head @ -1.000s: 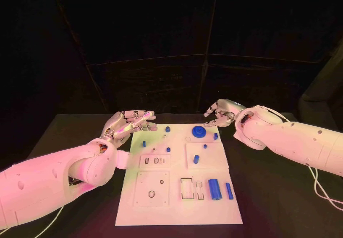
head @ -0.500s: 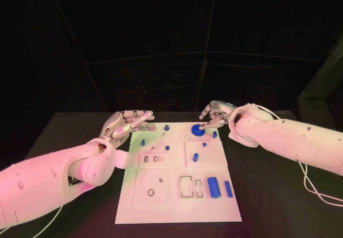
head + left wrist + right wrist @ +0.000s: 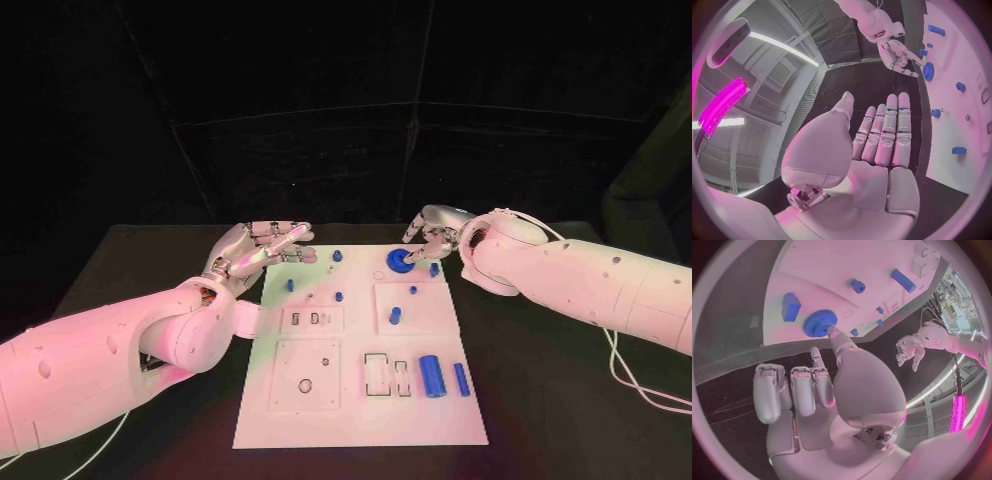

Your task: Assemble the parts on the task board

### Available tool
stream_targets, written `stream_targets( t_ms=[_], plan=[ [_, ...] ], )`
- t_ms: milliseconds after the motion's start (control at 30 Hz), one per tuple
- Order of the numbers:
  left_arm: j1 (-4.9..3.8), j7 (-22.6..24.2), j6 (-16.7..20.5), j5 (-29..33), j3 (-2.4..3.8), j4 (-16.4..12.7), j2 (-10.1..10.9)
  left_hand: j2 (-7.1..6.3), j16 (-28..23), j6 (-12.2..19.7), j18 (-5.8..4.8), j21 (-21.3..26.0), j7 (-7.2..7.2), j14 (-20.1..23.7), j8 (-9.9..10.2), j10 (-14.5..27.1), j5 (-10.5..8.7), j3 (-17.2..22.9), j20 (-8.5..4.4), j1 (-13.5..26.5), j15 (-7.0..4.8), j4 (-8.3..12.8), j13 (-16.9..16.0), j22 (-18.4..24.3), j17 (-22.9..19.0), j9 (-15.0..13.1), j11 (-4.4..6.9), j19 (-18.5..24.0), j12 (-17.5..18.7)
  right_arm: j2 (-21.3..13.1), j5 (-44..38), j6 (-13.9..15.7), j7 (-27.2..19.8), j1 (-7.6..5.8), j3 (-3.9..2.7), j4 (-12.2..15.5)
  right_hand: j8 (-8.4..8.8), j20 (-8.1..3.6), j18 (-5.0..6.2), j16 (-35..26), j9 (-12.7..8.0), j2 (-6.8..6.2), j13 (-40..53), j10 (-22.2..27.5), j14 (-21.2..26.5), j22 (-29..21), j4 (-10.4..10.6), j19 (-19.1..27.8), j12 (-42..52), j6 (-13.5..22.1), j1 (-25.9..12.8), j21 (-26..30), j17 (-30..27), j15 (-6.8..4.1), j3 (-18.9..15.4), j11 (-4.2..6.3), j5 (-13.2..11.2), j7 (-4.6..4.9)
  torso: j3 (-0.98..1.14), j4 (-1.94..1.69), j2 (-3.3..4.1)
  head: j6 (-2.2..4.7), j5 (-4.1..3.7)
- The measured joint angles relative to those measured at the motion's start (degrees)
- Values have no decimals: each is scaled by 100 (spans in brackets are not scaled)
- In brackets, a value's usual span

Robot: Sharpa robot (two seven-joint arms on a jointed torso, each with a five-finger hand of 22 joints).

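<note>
Our right hand point(image 3: 437, 236) reaches with fingers parted and empty, one fingertip point(image 3: 832, 331) at the blue gear point(image 3: 820, 323) on the task board point(image 3: 361, 415); a glancing push could slide it. Left hand point(image 3: 260, 250) hovers spread, empty.

I can't read any words, numbers or signs here. The white task board point(image 3: 361, 400) has only small blue parts and cut-out shapes on it, and I see no letters on them.
</note>
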State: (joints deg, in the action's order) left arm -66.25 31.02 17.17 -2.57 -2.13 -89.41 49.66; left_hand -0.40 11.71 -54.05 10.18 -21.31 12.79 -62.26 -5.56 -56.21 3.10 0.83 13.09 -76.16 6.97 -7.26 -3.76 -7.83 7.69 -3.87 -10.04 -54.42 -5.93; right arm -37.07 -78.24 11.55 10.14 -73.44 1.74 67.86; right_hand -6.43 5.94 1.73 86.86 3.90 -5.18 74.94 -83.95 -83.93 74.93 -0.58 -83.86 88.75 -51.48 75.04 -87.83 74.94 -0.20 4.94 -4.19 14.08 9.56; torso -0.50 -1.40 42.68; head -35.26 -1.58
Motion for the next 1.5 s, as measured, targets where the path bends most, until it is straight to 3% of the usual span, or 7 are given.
stream_targets(
  t_ms=[700,967,1500],
  plan=[
    [0,-7,-11,1,-2,26,-18,0,0,0,0,0,0,0,0,-22,0,0,0,0,0,0,0,6,6,0,22,0,22,204,-189,-114,51,95,3,-138,-23,19,1,22,1,70,-1,1,0,-1,-48,-20,22,-1,69,-21,-1,0,48,0,-89,-1,4,4,-1,-25,18],
    [1,-11,-16,1,-3,31,-18,0,0,0,0,0,0,0,0,-21,0,0,1,0,0,0,0,6,5,0,21,1,22,228,-241,-117,52,98,2,-173,-117,20,1,22,0,207,-1,1,0,-1,-203,-20,45,-62,207,-21,-2,0,209,0,-442,-1,4,6,-1,-37,18],
    [1,-28,-27,1,-4,35,-21,0,-22,0,0,0,0,0,0,-21,0,0,2,0,0,0,0,5,4,0,21,2,22,272,-377,-201,76,118,-22,-196,-149,19,2,21,2,249,-1,1,0,-2,-274,-20,44,-196,201,-43,-3,0,311,0,-447,-31,7,8,0,-83,5]
  ],
)
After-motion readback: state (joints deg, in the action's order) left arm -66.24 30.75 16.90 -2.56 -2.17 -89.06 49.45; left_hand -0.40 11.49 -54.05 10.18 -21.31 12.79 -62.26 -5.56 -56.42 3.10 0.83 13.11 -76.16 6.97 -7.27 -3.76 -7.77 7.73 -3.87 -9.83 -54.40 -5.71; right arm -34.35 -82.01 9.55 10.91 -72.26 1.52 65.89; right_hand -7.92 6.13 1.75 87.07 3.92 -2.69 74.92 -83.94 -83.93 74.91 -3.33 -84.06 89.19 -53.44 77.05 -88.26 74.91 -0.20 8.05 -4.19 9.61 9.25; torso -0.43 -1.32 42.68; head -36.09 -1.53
